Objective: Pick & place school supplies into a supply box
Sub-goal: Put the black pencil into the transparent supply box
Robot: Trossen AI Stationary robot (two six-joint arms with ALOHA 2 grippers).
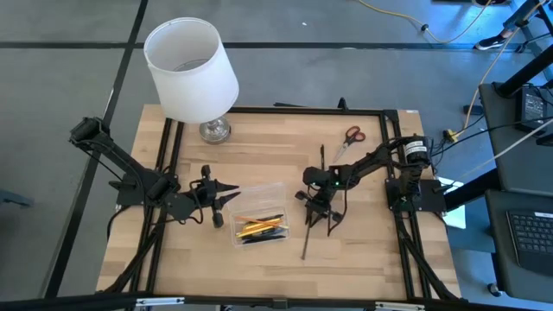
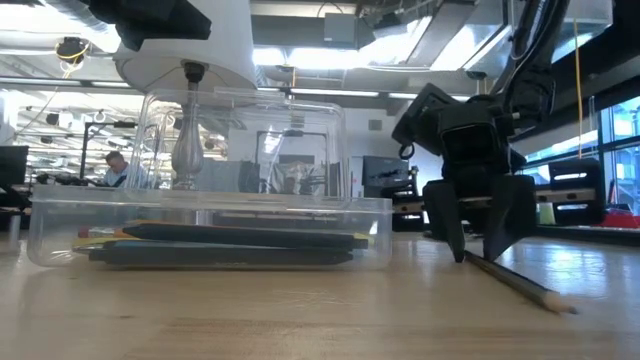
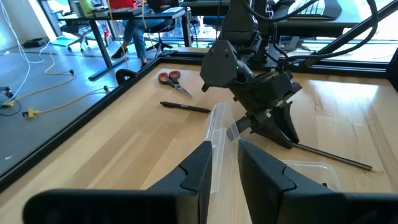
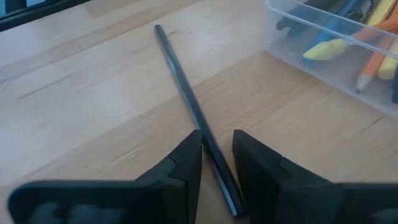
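The clear supply box [image 1: 259, 220] lies mid-table with yellow, orange and dark pencils [image 2: 220, 245] inside; its lid [image 2: 245, 140] stands upright. My left gripper [image 1: 232, 197] is above the lid's left end, part open. My right gripper [image 1: 316, 214] is open and points down just right of the box. Its fingers stand on either side of a dark pencil [image 4: 180, 74] that lies flat on the table. Red-handled scissors [image 1: 350, 136] and a dark pen [image 1: 321, 160] lie farther back. My left gripper [image 3: 225, 165] has nothing between its two fingers, coming level from the table's left side. The lid stands upright over the box, which rests on the table.
A white-shaded lamp [image 1: 192, 69] stands at the far left of the table. A black frame rail [image 1: 285, 111] runs round the table's edges. Bare wood lies along the near edge and right of the pencil. A seated person [image 2: 115, 168] shows far behind.
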